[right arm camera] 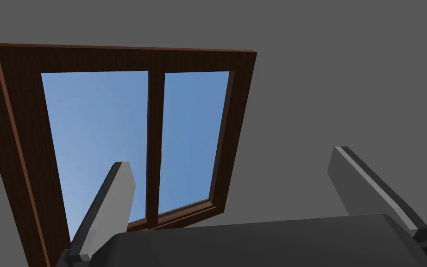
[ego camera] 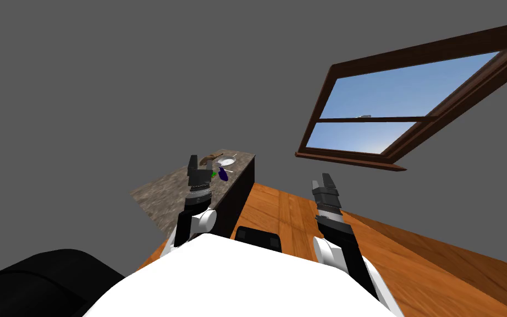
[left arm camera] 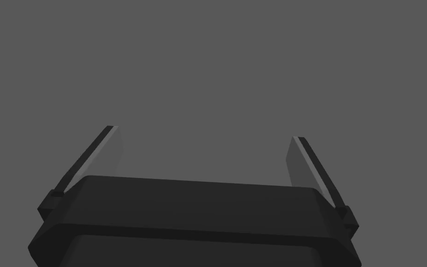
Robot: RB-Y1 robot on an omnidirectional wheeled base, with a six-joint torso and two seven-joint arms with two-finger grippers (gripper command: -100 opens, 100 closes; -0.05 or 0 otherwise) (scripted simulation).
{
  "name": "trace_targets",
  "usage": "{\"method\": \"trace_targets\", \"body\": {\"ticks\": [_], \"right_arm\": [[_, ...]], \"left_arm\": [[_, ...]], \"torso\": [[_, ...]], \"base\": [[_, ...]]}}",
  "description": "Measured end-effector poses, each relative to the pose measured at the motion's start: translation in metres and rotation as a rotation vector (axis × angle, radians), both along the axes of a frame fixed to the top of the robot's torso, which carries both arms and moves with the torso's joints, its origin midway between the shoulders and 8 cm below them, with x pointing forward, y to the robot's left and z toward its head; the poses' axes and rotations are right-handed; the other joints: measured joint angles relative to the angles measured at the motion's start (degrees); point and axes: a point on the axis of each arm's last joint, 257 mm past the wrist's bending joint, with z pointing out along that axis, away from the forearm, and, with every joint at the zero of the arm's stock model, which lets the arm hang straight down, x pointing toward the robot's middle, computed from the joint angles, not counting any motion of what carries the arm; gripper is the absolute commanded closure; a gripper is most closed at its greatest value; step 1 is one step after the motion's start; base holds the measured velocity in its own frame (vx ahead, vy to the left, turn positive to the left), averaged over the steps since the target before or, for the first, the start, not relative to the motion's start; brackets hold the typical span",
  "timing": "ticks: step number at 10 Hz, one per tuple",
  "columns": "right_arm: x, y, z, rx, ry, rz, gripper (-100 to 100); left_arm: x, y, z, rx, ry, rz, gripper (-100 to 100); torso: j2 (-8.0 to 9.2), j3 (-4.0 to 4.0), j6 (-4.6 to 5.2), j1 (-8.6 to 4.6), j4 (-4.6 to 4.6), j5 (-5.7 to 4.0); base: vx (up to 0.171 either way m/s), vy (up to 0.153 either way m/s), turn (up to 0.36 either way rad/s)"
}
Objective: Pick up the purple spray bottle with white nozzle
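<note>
The purple spray bottle (ego camera: 223, 174) lies small on a speckled stone counter (ego camera: 175, 192) near its far end, in the head view. My left gripper (ego camera: 200, 162) is near me, well short of the bottle, raised and apart from it. Its fingers (left arm camera: 108, 148) stand open with nothing between them, facing a flat grey wall. My right gripper (ego camera: 323, 180) is raised over the wooden floor, well right of the counter, open and empty (right arm camera: 235, 183).
A white plate (ego camera: 226, 161), a brown object (ego camera: 208, 159) and a small green item (ego camera: 214, 174) sit by the bottle at the counter's far end. The counter's dark side (ego camera: 236, 192) drops to an orange wooden floor (ego camera: 412, 258). A window (ego camera: 401, 110) is in the right wall.
</note>
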Motion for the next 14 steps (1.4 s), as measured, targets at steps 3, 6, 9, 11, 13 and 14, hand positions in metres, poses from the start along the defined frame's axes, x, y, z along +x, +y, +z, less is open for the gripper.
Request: {"method": "trace_targets", "body": {"ticks": [3,6,9,11,13,14], "right_arm": [[0.000,0.000,0.000,0.000,0.000,0.000,0],[0.000,0.000,0.000,0.000,0.000,0.000,0],[0.000,0.000,0.000,0.000,0.000,0.000,0],[0.000,0.000,0.000,0.000,0.000,0.000,0],[0.000,0.000,0.000,0.000,0.000,0.000,0],[0.000,0.000,0.000,0.000,0.000,0.000,0]], "left_arm": [[0.004,0.004,-0.009,0.015,0.026,-0.045,-100],[0.004,0.022,-0.027,-0.030,0.062,-0.091,-100],[0.003,0.043,-0.042,-0.101,0.083,-0.114,-100],[0.001,0.062,-0.056,-0.159,0.093,-0.122,-100],[-0.003,0.076,-0.066,-0.212,0.099,-0.126,-100],[-0.006,0.084,-0.071,-0.244,0.103,-0.124,-100]], "torso": [[-0.19,-0.11,0.00,-0.15,-0.04,-0.03],[-0.36,-0.21,0.00,-0.30,-0.08,-0.06],[-0.22,-0.13,0.00,-0.25,-0.05,-0.06],[-0.26,-0.15,-0.01,-0.24,-0.06,-0.06],[-0.23,-0.14,-0.01,-0.21,-0.06,-0.06],[-0.25,-0.14,0.00,-0.21,-0.06,-0.05]], "base": [[0.055,-0.046,-0.047],[0.091,-0.076,-0.062],[0.063,-0.069,-0.063],[0.075,-0.062,-0.043],[0.065,-0.052,-0.051],[0.059,-0.045,-0.027]]}}
